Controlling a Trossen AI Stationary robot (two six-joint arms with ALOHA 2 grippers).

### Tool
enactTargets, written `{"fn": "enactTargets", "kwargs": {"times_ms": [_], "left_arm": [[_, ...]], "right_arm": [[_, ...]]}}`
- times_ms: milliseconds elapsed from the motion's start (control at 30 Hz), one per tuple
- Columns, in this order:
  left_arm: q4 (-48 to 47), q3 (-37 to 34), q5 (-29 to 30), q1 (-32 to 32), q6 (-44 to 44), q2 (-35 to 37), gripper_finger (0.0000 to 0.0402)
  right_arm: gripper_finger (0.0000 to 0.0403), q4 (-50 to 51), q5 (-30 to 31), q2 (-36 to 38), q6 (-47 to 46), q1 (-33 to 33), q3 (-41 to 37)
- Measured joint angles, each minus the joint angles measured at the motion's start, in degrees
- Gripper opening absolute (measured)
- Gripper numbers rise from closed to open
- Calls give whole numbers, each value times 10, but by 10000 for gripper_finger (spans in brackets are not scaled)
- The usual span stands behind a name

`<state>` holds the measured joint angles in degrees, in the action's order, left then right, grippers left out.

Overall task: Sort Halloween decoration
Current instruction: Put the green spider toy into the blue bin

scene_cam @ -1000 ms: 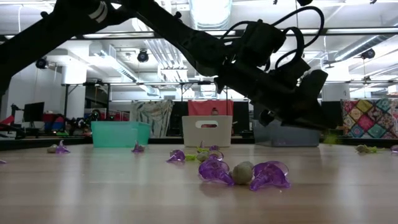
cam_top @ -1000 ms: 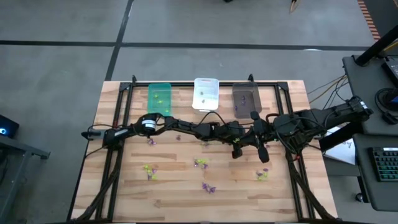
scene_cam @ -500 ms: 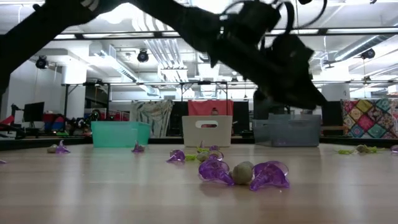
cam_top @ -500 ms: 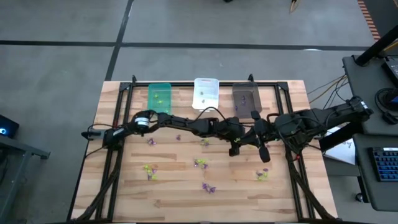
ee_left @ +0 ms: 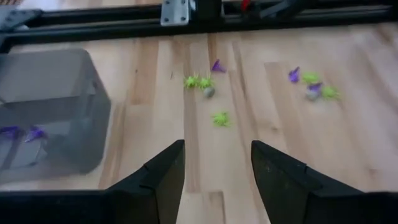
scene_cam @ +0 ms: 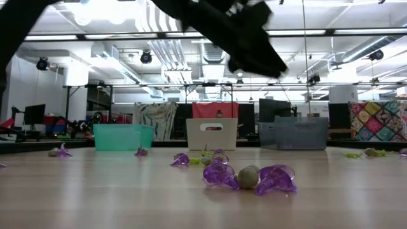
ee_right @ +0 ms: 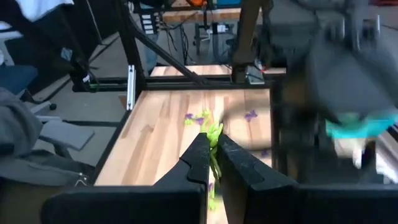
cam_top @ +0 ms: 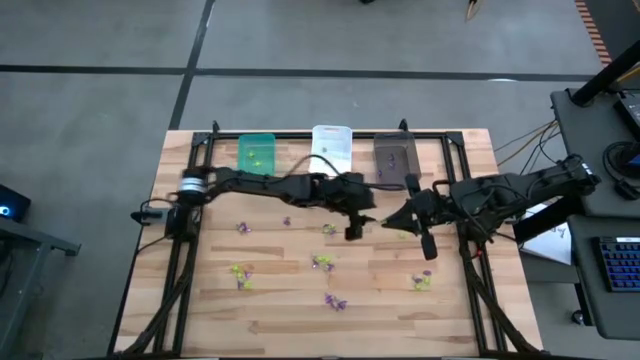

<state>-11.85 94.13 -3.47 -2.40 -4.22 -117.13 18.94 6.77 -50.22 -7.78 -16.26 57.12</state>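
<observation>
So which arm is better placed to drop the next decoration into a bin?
Probably the right: its gripper is shut on a yellow-green trinket. The left gripper is open and empty beside the dark grey bin.

the table (cam_top: pixel 300 290) is pale wood in planks, with a smooth matt surface and visible grain. its frame (ee_left: pixel 87 28) looks like black metal with a dull finish. the purple trinkets (scene_cam: pixel 248 176) are glossy, translucent plastic. the dark grey bin (ee_left: pixel 53 112) is semi-clear plastic, the green bin (scene_cam: pixel 123 136) and white bin (scene_cam: pixel 212 133) look like smooth plastic. the gripper fingers (ee_left: pixel 165 180) are matt black.
</observation>
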Motion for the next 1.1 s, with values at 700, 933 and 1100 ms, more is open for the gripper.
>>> {"fn": "enactTargets", "kwargs": {"times_ms": [700,933,1100], "left_arm": [[42,-424,110,20,122,500,166],[31,-500,119,19,130,623,166],[22,-536,121,19,138,690,166]], "right_arm": [[13,-107,16,-197,53,134,52],[13,-106,-60,-330,96,216,151],[13,-108,-64,-436,126,259,242]]}}
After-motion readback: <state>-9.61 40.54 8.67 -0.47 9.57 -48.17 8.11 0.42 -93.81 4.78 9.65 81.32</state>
